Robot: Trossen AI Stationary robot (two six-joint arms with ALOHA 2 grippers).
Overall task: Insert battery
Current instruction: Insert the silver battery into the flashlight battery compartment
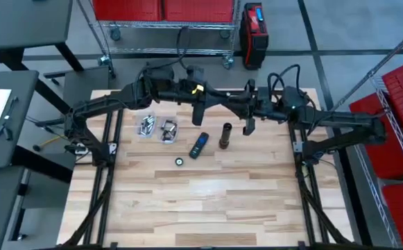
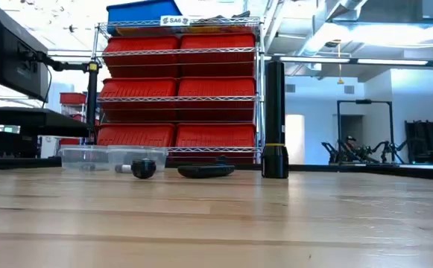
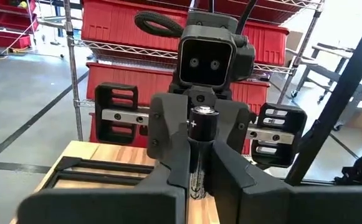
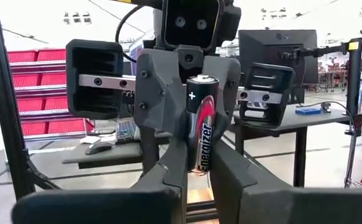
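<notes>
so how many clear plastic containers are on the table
2. One clear container sits at the table's far side under the left arm. The other container lies right beside it, nearer the middle. None seems hidden.

On the table: two clear plastic tubs (image 1: pixel 146 126), one upright black flashlight tube (image 1: pixel 225 135), one flat dark blue handset (image 1: pixel 199 145), one small round black cap (image 1: pixel 179 161). Between the fingers in each wrist view, one black-and-silver cylindrical battery (image 4: pixel 200 121); cannot tell whether the same one. Two arms.
</notes>
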